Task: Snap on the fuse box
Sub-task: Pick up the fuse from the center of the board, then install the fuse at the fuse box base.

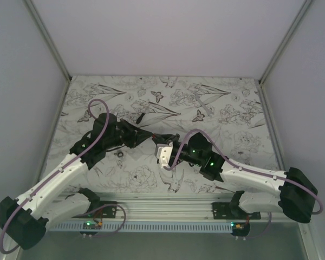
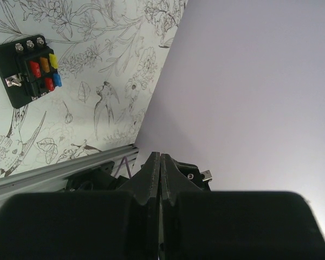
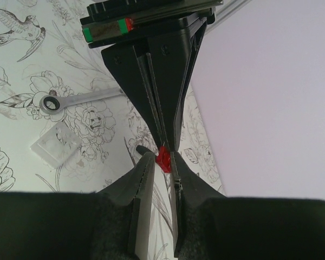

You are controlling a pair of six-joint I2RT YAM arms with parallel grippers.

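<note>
L pincer (image 2: 160, 158) is closed: fingers pressed flat together w/ only a hairline seam btwn them, and nothing shows in its grip from its own cam. R pincer (image 3: 161, 161) meets it tip to tip over the middle of the table (image 1: 233, 108). R's fingers stand slightly apart w/ a small red fuse (image 3: 163, 160) pinched btwn the tips. L pincer's tips come right down to that fuse; touching or just short, can't tell.

Fuse box (image 2: 26, 67) lies flat on the table, slots up, well apart from L pincer, ahead of it and off to its left in the L wrist view. It has 3 screws along one edge, a metal tab on one side, and red, orange, yellow & blue fuses seated. Neither pincer touches it.

Left of R pincer on the table is a wrench (image 3: 70, 101), ring end pointing away from the pincers. Nearer R is a clear plastic piece (image 3: 57, 145), lying flat. A metal rail (image 2: 54, 170) runs just left of L pincer's tips.
</note>
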